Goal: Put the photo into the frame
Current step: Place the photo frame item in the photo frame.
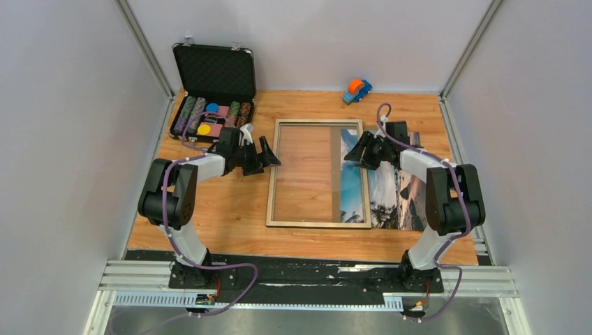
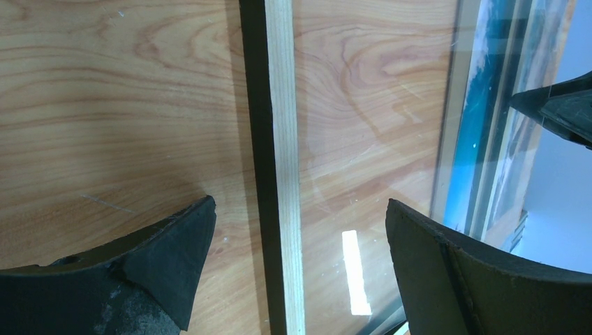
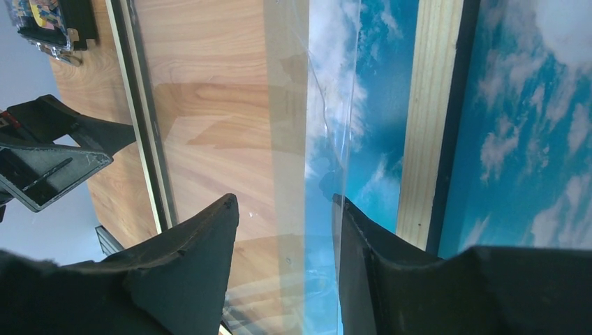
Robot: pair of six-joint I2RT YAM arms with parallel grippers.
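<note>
The frame (image 1: pixel 272 174) lies flat mid-table, pale wood face up, with its glass pane in it. The photo (image 1: pixel 398 195), a beach print, lies at the frame's right side, its left strip showing under the glass. My left gripper (image 1: pixel 264 162) is open and wide, straddling the frame's left rail (image 2: pixel 283 174) near its middle, holding nothing (image 2: pixel 300 202). My right gripper (image 1: pixel 357 155) hovers over the glass inside the right rail (image 3: pixel 429 118), jaws apart above the photo's left edge (image 3: pixel 285 199). Blue sky of the photo (image 3: pixel 530 105) shows beyond that rail.
An open black chip case (image 1: pixel 213 91) stands at the back left, close behind my left arm. A small orange and blue toy car (image 1: pixel 357 89) sits at the back edge. Grey walls close in the table on three sides.
</note>
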